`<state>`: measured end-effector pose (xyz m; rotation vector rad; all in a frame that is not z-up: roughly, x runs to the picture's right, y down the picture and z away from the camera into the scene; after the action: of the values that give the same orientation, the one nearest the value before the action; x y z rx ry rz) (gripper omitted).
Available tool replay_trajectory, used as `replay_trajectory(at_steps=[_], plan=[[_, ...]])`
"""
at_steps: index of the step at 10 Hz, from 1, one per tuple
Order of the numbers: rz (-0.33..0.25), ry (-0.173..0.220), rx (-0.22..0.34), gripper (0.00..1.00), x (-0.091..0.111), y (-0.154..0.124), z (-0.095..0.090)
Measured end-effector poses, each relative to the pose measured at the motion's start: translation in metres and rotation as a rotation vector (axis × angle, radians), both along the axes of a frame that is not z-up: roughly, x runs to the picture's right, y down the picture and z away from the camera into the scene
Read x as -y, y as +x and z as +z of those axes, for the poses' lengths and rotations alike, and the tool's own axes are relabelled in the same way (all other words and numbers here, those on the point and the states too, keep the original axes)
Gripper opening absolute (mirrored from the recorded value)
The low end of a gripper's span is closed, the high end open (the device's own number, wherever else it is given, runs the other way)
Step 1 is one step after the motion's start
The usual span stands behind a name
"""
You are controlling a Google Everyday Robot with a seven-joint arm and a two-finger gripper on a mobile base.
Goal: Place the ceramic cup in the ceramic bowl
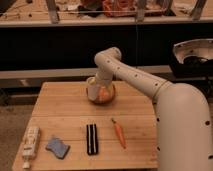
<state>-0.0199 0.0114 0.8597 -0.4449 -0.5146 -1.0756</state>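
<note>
The orange-brown ceramic bowl [105, 95] stands on the wooden table [65, 112] at its far middle. A pale cream ceramic cup [93, 89] shows at the bowl's left rim, over or inside the bowl; I cannot tell whether it rests there. My white arm reaches in from the right and bends down to the bowl. My gripper [98, 84] is right above the bowl, at the cup, and largely hidden by the wrist and the cup.
A carrot [119, 133] lies at the front right of the table. A black ridged object [91, 138], a blue sponge [57, 147] and a white packet [31, 142] lie along the front. My white body fills the right side.
</note>
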Motion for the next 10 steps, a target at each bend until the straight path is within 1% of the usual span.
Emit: replay_trajectory(at_steps=[10], plan=[[0.024, -0.016, -0.006, 0.80, 0.0078, 0.0032, -0.0023]])
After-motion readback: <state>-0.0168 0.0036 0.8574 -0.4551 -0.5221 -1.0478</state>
